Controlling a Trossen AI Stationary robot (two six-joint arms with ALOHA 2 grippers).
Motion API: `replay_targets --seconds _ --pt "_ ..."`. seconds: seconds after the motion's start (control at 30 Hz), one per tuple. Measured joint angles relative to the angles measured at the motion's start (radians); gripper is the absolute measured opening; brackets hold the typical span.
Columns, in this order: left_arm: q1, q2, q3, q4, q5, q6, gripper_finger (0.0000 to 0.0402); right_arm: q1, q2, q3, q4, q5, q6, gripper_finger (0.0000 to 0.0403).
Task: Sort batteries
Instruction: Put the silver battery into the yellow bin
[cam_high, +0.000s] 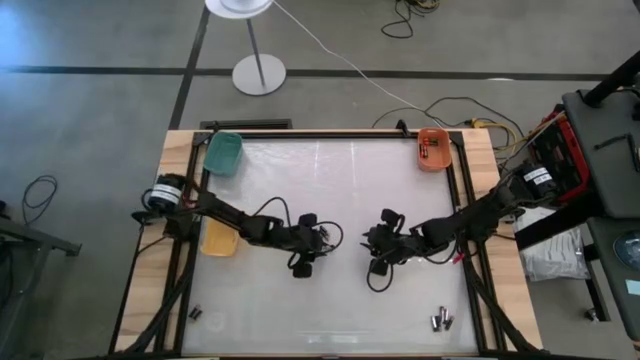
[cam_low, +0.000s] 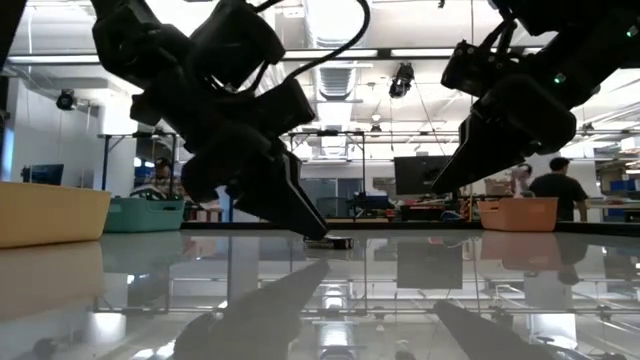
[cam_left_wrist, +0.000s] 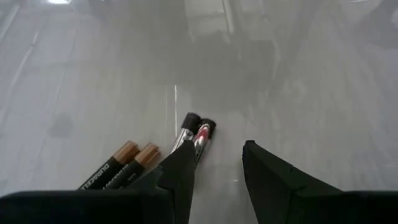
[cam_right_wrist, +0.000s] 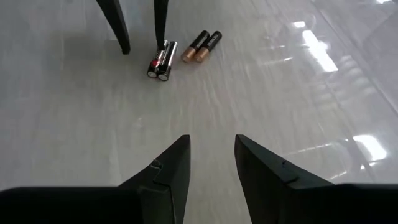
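Bright ceiling lights glare across the glossy tabletop (cam_right_wrist: 323, 50), which mirrors them in streaks. In the low view both arms stand backlit as near-black silhouettes with dim reflections beneath. The left wrist view looks hazy and grey, soft toward its far edge.

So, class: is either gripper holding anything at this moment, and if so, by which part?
Nothing is held. The left gripper is open beside the silver-and-red batteries lying on the table; the right gripper is open and empty.
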Motion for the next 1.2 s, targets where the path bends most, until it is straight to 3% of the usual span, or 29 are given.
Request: replay_targets --seconds 0.53,0.63,0.77,0.87,1.07,1.2 --pt "0.013 0.066 0.007 0.045 0.004 -0.003 0.0114 0.0 0.0 0.0 0.001 0.001 -0.003 0.0134" --pt "0.016 0.066 0.007 0.042 0.007 -0.022 0.0085 -0.001 0.0 0.0 0.001 0.002 -0.004 0.0134" --pt "0.023 0.067 0.008 0.037 0.048 -0.035 0.0017 -0.001 0.0 0.0 0.002 0.006 -0.006 0.0126" --pt "0.023 0.06 0.009 0.016 0.062 -0.089 0.0019 -0.001 0.0 0.0 0.001 0.01 0.0 0.0119" --pt "-0.043 -0.049 0.001 -0.153 0.029 -0.143 0.0007 0.0 0.0 0.0 -0.007 0.009 0.046 0.0104" --pt "-0.053 -0.223 0.003 -0.269 0.027 -0.227 0.0008 -0.003 0.0 0.0 0.0 0.01 0.046 0.0095"
